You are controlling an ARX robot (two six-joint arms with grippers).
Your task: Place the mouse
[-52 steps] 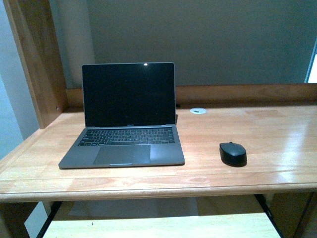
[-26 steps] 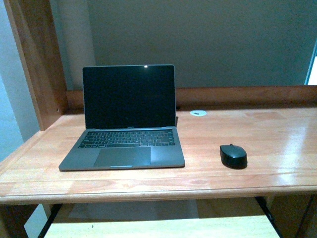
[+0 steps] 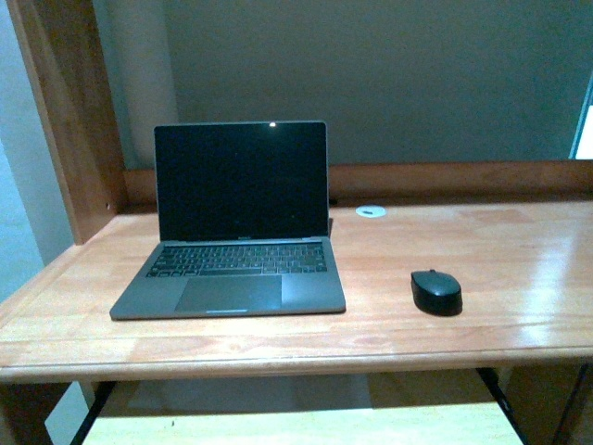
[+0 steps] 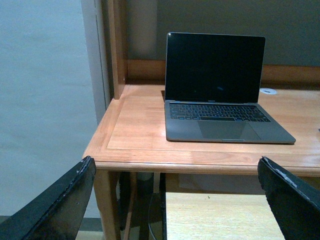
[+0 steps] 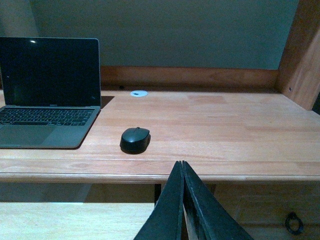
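Two grippers show only in their own wrist views, both held off the front edge of the desk and gripping nothing. On the left gripper [image 4: 175, 200] the black fingers [image 4: 60, 205] stand spread wide apart, with the desk corner between them. On the right gripper [image 5: 183, 200] the fingers [image 5: 170, 210] are pressed together, tips touching, empty. Past those tips, at about 10 o'clock, the mouse [image 3: 436, 291] lies flat on the wooden desk [image 3: 519, 260], touched by neither arm. From the mouse, the open laptop [image 3: 236, 222] with its dark screen sits at 9 o'clock, near but apart. At 11 o'clock, by the back rail, is a small white cable grommet [image 3: 371, 211].
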